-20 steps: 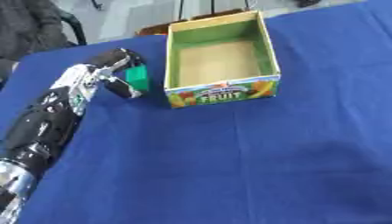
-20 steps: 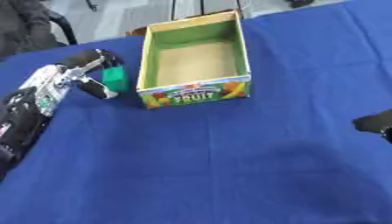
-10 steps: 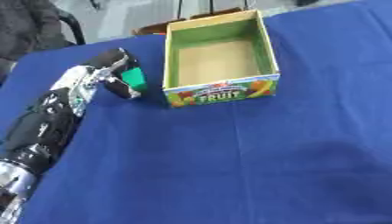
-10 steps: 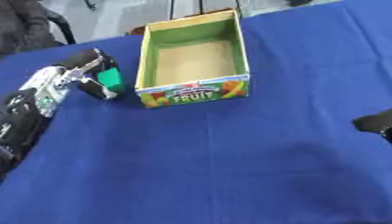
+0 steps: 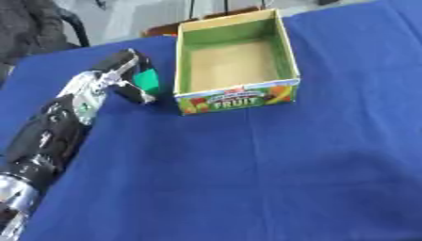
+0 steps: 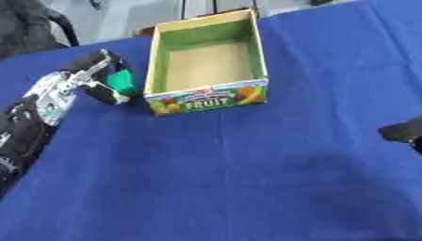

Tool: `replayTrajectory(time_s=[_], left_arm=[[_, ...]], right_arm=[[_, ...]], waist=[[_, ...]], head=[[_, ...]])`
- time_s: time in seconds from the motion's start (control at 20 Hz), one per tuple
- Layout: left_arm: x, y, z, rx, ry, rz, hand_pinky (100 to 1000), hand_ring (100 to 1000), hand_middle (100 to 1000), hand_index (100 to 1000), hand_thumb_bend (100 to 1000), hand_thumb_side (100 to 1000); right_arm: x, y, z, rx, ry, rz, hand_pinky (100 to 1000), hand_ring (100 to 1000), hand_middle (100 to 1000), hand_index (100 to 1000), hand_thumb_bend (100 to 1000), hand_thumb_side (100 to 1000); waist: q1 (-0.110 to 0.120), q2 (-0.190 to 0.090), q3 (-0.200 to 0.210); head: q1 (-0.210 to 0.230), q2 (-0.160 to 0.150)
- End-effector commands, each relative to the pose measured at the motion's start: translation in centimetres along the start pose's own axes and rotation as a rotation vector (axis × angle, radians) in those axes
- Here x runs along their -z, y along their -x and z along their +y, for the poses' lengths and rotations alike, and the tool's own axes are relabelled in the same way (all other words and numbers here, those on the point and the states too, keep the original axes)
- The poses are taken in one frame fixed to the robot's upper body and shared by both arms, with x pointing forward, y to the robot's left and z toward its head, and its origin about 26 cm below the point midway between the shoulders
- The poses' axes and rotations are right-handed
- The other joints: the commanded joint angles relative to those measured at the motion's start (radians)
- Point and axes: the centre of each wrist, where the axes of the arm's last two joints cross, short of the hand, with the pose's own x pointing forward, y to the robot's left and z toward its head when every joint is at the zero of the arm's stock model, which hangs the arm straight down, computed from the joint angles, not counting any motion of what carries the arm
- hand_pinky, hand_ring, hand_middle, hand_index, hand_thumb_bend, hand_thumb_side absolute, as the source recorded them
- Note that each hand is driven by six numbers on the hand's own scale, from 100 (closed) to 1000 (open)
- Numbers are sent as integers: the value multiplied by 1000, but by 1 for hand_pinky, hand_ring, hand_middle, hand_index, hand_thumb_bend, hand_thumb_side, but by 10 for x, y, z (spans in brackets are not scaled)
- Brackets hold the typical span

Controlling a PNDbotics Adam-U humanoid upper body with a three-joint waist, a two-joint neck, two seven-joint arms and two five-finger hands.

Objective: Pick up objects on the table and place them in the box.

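Note:
An open cardboard box with green inner walls and a fruit label on its front stands at the back middle of the blue table; it looks empty inside. My left hand is just left of the box, with its fingers curled round a small green object held near the box's left wall. Only a dark tip of my right hand shows at the right edge of the right eye view.
The blue tablecloth covers the whole table. A dark chair stands beyond the far left edge. My left forearm lies along the table's left side.
The left hand with the green object has stayed beside the box, shifting only slightly. The right hand has not moved.

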Motion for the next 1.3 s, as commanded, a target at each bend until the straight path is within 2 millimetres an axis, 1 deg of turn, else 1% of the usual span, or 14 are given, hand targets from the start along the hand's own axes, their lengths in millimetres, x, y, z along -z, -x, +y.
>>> replayTrajectory(time_s=[0.05, 0.25, 0.3, 0.35, 0.4, 0.6, 0.8, 0.85, 0.9, 1.05, 1.15, 1.2, 1.25, 1.3], left_arm=[[-5, -14, 55, 36, -99, -55, 355, 150, 100, 293, 468, 182], [-5, -41, 81, 25, -162, -131, 357, 150, 100, 292, 454, 172], [-3, -47, 83, 21, -164, -146, 357, 150, 100, 292, 453, 172], [-1, -52, 83, 21, -162, -158, 359, 152, 101, 293, 508, 167], [2, -58, 81, 25, -154, -167, 360, 152, 101, 293, 460, 171], [19, -75, 64, 49, -113, -179, 372, 159, 110, 301, 473, 177], [32, -84, 44, 103, -73, -161, 394, 182, 137, 326, 472, 198], [35, -85, 38, 108, -62, -155, 399, 186, 140, 330, 520, 170], [37, -85, 31, 109, -47, -148, 403, 191, 146, 334, 464, 209], [40, -81, 15, 110, -3, -130, 423, 211, 167, 353, 454, 230], [42, -79, 6, 113, 40, -123, 485, 287, 241, 423, 453, 266], [42, -78, 2, 112, 66, -128, 549, 379, 344, 528, 516, 333], [42, -78, -1, 111, 94, -137, 594, 456, 433, 616, 630, 413], [42, -78, -3, 109, 117, -152, 636, 527, 524, 705, 818, 522]], right_arm=[[1, -8, -4, -25, -3, -24, 749, 697, 515, 548, 100, 877], [1, -8, -4, -22, -6, -22, 749, 697, 515, 548, 100, 875], [1, -8, -4, -21, -8, -22, 749, 697, 515, 548, 100, 874], [1, -8, -3, -21, -9, -22, 749, 697, 515, 548, 100, 876], [2, -8, -3, -21, -11, -22, 749, 697, 515, 548, 100, 874], [3, -9, -3, -19, -19, -25, 749, 697, 515, 547, 100, 874], [4, -9, -2, -17, -28, -28, 749, 697, 514, 547, 100, 877], [4, -9, -1, -16, -28, -29, 749, 697, 514, 547, 100, 878], [5, -10, -1, -16, -30, -30, 749, 697, 514, 547, 100, 878], [5, -10, -1, -16, -30, -31, 749, 697, 514, 547, 100, 880], [5, -10, -1, -16, -30, -32, 749, 697, 514, 547, 100, 882], [5, -10, -1, -15, -30, -31, 749, 697, 514, 547, 100, 882], [5, -10, -1, -15, -30, -31, 749, 697, 514, 547, 100, 882], [5, -10, -1, -15, -29, -30, 749, 697, 514, 547, 100, 881]], waist=[[-11, -27, 3], [-12, -33, 4], [-12, -34, 3], [-12, -35, 3], [-12, -36, 0], [-8, -38, -19], [-3, -36, -37], [-2, -34, -40], [-1, -33, -43], [2, -29, -47], [3, -28, -45], [4, -27, -43], [4, -27, -41], [4, -27, -38]], head=[[-2, -5], [0, -2], [1, -2], [2, -3], [3, -3], [13, -5], [21, -10], [22, -11], [24, -11], [26, -12], [23, -12], [23, -11], [23, -11], [22, -11]])
